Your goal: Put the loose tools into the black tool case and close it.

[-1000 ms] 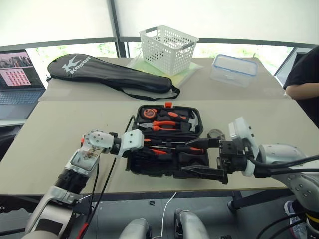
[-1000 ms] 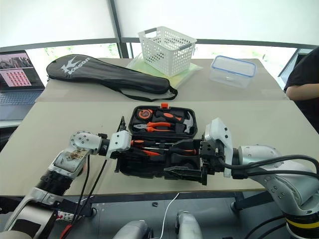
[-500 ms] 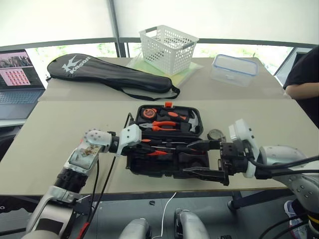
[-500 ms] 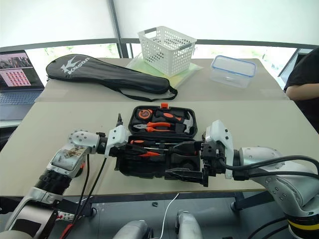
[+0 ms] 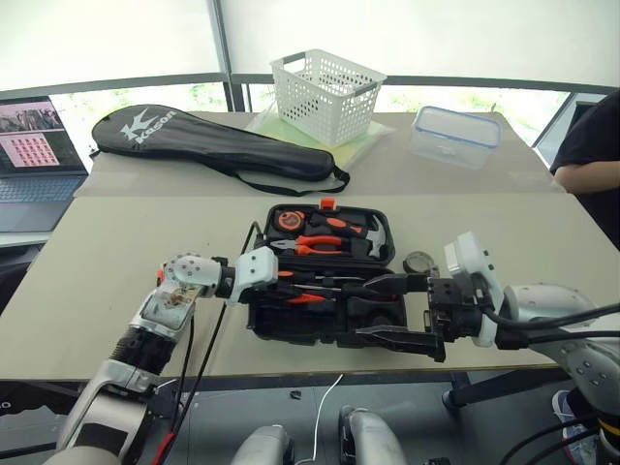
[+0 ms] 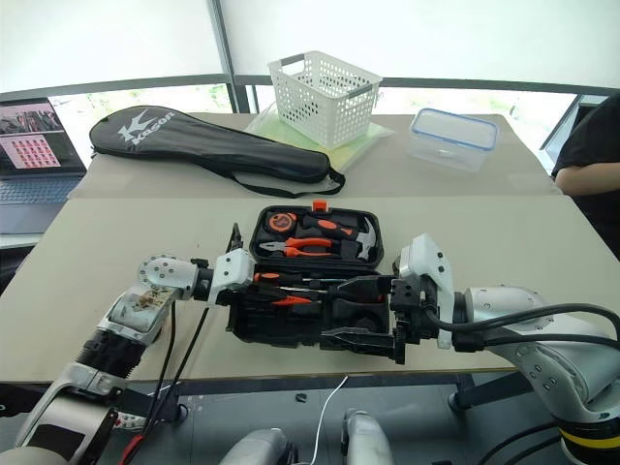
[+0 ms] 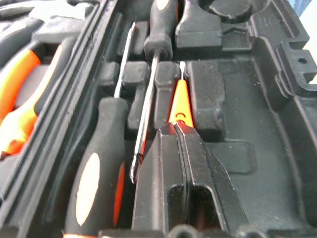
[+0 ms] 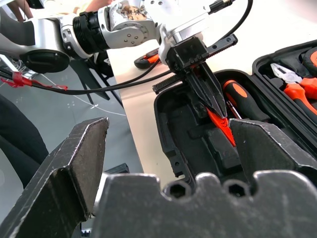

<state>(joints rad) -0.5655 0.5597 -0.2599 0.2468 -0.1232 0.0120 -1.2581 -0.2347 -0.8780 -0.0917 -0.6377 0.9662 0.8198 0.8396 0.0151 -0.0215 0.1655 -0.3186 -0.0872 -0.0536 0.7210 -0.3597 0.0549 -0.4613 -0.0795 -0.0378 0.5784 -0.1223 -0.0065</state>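
Observation:
The black tool case (image 5: 291, 329) lies open on the near table. Pliers (image 5: 320, 243), a hammer and a tape measure sit in its far half. Two orange-and-black screwdrivers (image 7: 91, 183) lie in slots of the near half. My left gripper (image 7: 178, 130) reaches into that half from the left, shut on the slim orange tester screwdriver (image 7: 180, 101), whose tip rests in a moulded slot. My right gripper (image 5: 360, 310) hovers open over the case's right front part, holding nothing. A small tape roll (image 5: 419, 262) lies on the table just right of the case.
A long black racket bag (image 5: 213, 145), a white basket (image 5: 325, 82) and a clear blue-rimmed box (image 5: 453, 136) stand on the far table. A laptop (image 5: 34, 145) is at far left. A person's arm (image 5: 591, 145) shows at the right edge.

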